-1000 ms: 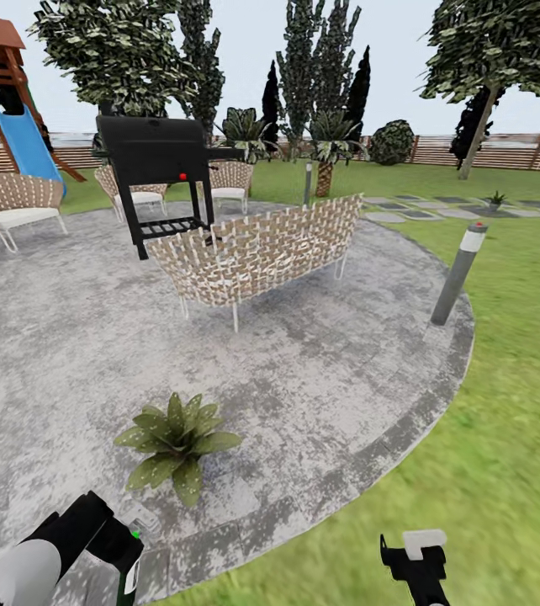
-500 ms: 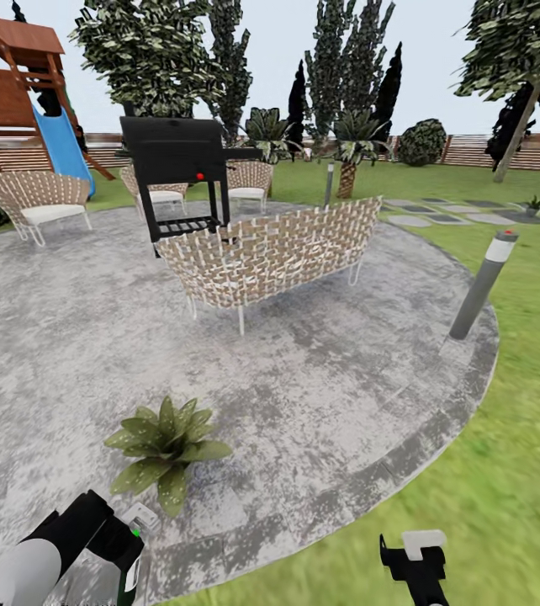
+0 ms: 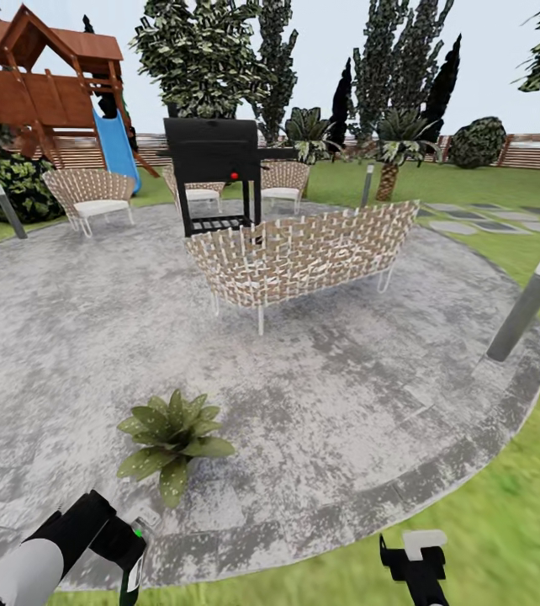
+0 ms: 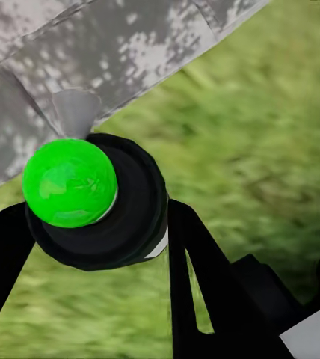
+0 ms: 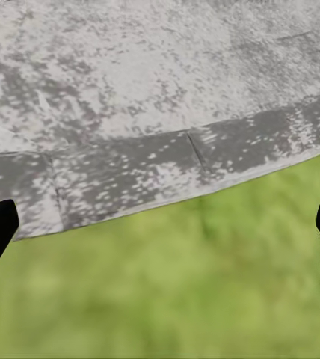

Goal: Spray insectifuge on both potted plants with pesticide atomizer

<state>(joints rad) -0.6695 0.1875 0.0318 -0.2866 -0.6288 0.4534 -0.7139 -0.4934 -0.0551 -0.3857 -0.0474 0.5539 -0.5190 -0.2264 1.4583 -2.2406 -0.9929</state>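
Head view: a round grey gravel patio [image 3: 320,370] lies in the green garden [image 3: 505,539], with a woven sofa [image 3: 304,252] and a black grill [image 3: 215,172] on it. One potted plant [image 3: 172,433] sits near the patio's front edge. Low at left, the left tool [image 3: 127,551] is clamped on the pesticide atomizer [image 4: 93,202], green-capped in the left wrist view. The right tool [image 3: 417,560] has its fingers wide apart, holding nothing.

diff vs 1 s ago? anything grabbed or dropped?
Only the camera turned left: the patio, wicker sofa and grill slid right in the head view. Nothing grabbed or dropped. The left gripper still holds the spray bottle; the right gripper stays open, and the potted plant sits untouched.
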